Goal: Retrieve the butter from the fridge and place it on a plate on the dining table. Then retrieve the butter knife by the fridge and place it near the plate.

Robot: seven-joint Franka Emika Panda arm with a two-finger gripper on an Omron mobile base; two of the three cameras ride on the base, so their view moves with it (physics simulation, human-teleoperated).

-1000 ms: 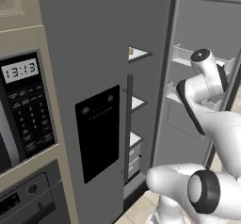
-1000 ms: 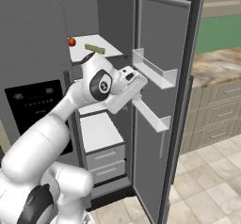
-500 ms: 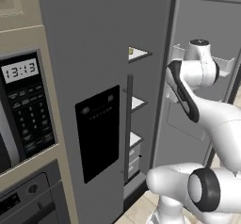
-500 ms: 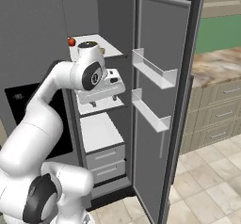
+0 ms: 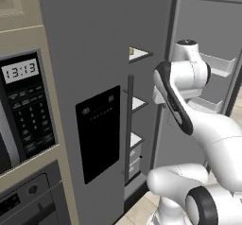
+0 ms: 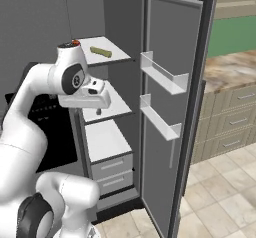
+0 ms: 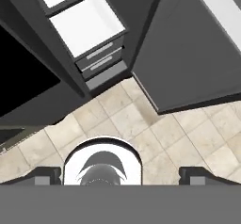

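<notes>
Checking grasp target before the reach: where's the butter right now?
In the right base view the butter lies on the top shelf inside the open fridge, up and right of the open, empty gripper, which points downward.

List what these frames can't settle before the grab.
- Butter: lies on the top shelf in the right base view; in the left base view the closed fridge door hides all but a small end of it.
- Red thing behind the arm's joint: mostly covered, can't tell what it is.
- Drawers: shut, contents hidden.
- Gripper: jaws wide apart in the hand view, nothing between them, tips cut by the bottom edge.
</notes>
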